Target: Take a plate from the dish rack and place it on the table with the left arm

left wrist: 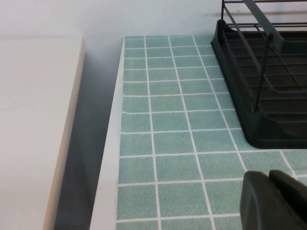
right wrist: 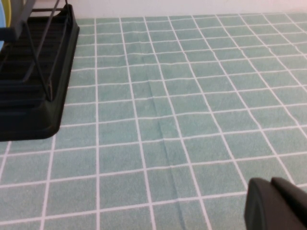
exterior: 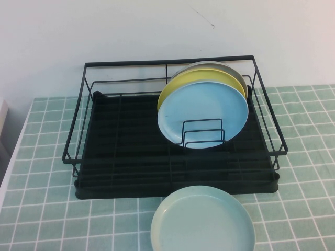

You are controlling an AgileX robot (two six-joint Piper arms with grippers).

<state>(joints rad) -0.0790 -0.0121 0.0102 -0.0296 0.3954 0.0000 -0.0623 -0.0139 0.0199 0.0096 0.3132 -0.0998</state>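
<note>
Lying flat on the table (exterior: 47, 209), just in front of the dish rack (exterior: 125, 157): one pale mint-green plate (exterior: 203, 222), rim up, its near edge cut off by the high view's lower border. Standing upright in the rack's right half, between wire dividers: sky-blue plate (exterior: 203, 112) foremost, yellow plate (exterior: 180, 86) behind it, a grey plate (exterior: 220, 67) at the back. Left gripper (left wrist: 273, 199): clenched shut, empty, low over bare tile beside the rack's left front corner, well apart from the mint-green plate, which its wrist view does not show. Right gripper (right wrist: 278, 203): over tile to the right of the rack, holding nothing; clenched shut.
</note>
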